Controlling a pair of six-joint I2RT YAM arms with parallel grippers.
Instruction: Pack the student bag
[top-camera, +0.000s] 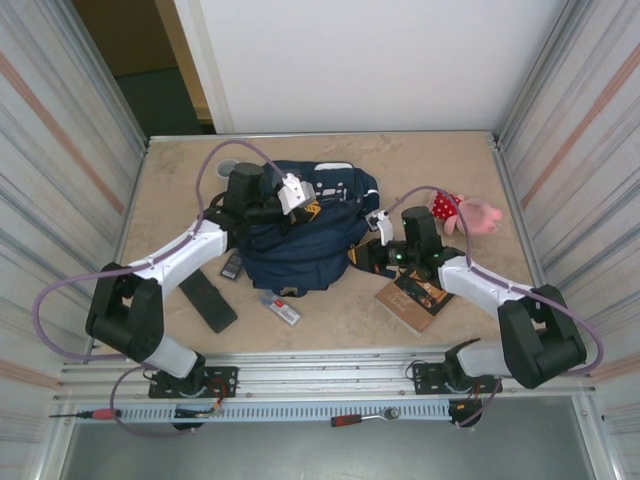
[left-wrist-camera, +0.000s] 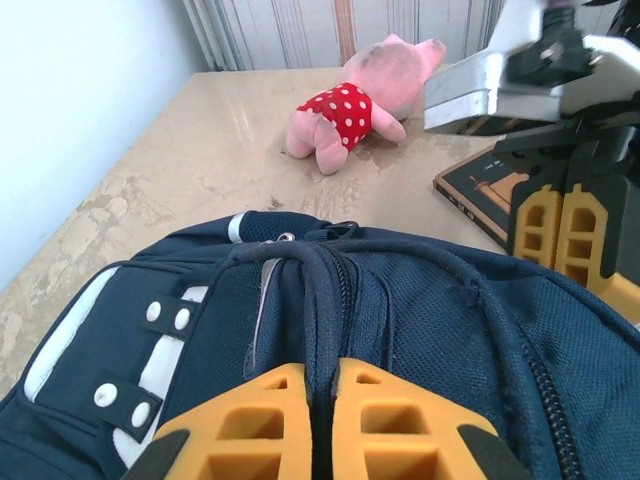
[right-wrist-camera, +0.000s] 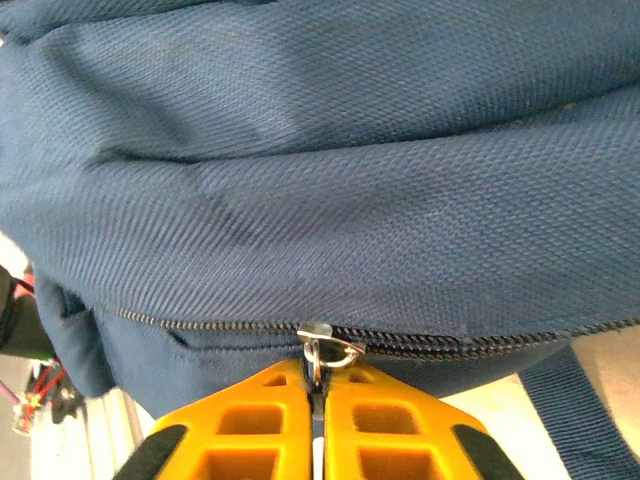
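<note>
- We see the bag (top-camera: 300, 250) lying in the middle of the table (top-camera: 330, 325), its white-patched top towards the far wall.
- The left gripper (top-camera: 308, 208) sits on the bag's top. In the left wrist view its yellow fingers (left-wrist-camera: 240, 420) are pressed together on the dark loop (left-wrist-camera: 320, 290) that runs up between them.
- The right gripper (top-camera: 356, 257) is at the bag's right side. In the right wrist view its fingers (right-wrist-camera: 390, 420) stand almost together, with the metal zip pull (right-wrist-camera: 325, 350) pinched between their tips, just below a closed zip line in the blue cloth (right-wrist-camera: 320, 150).
- A pink pig (top-camera: 466, 212) in a red dotted dress lies on the table to the right of the bag, apart from it.
- A book (top-camera: 412, 298) lies under the right arm, near the bag's right corner.
- A flat black case (top-camera: 208, 300) lies left of the bag, beside the left arm.
</note>
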